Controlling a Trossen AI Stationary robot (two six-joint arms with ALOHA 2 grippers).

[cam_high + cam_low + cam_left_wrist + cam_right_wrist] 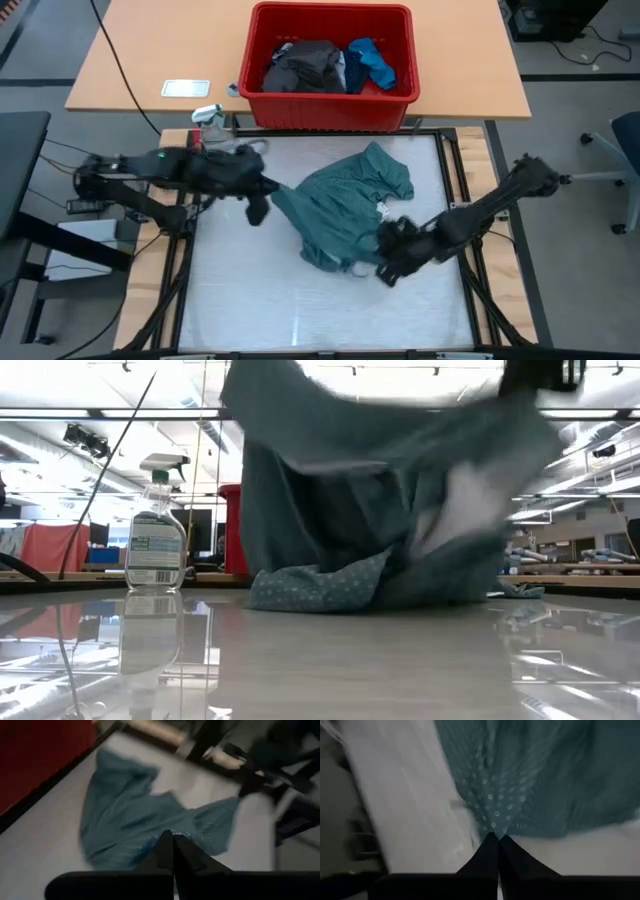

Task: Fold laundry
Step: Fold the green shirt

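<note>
The teal-green shirt (345,205) hangs over mid-counter, pulled out between two pinches, probably to spread it for folding. The left tool (262,196), fingers fully together, grips its left edge; the right tool (385,262), likewise clamped, pinches the near hem. Remaining garments (325,65) wait in the red bin (330,108) beyond, beside a spray bottle (156,525).
</note>
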